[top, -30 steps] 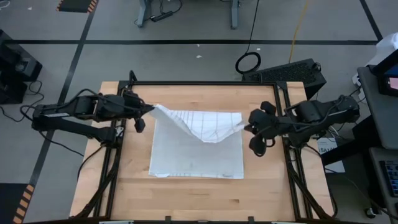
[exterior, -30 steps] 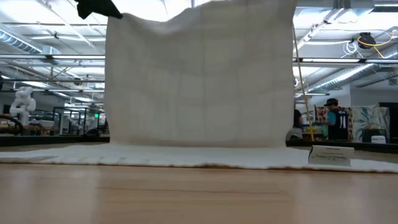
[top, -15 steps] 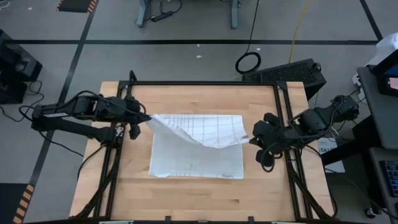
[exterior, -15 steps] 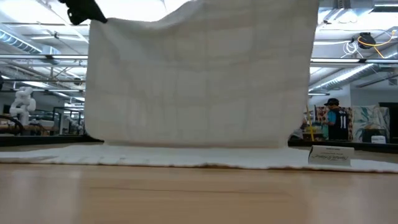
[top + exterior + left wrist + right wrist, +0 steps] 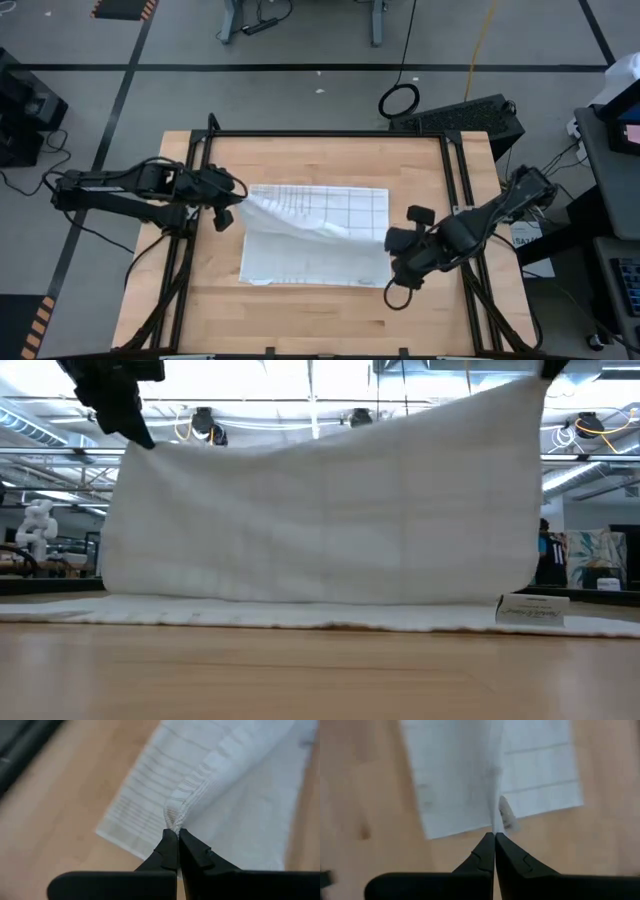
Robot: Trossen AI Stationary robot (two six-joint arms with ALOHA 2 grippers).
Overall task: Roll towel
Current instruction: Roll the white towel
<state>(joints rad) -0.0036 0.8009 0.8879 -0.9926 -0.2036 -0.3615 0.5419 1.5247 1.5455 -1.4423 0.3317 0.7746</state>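
The towel lies near the middle of the counter, with one edge lifted clear of the surface. Each gripper pinches one corner of that edge, so the cloth hangs as a taut sheet between them, as the low view shows. Holding both corners probably keeps the edge straight, so that it can be folded or rolled evenly over the flat part.

The left gripper is at the towel's left far corner. Its arm reaches in high from the counter's left side. Its fingers are closed on a bunched corner of the cloth.

The right gripper is at the towel's right side, nearer the front edge. Its arm extends diagonally from the right rear. Its fingers are closed on a thin fold of towel.

The lifted edge therefore runs obliquely, not square to the flat portion.
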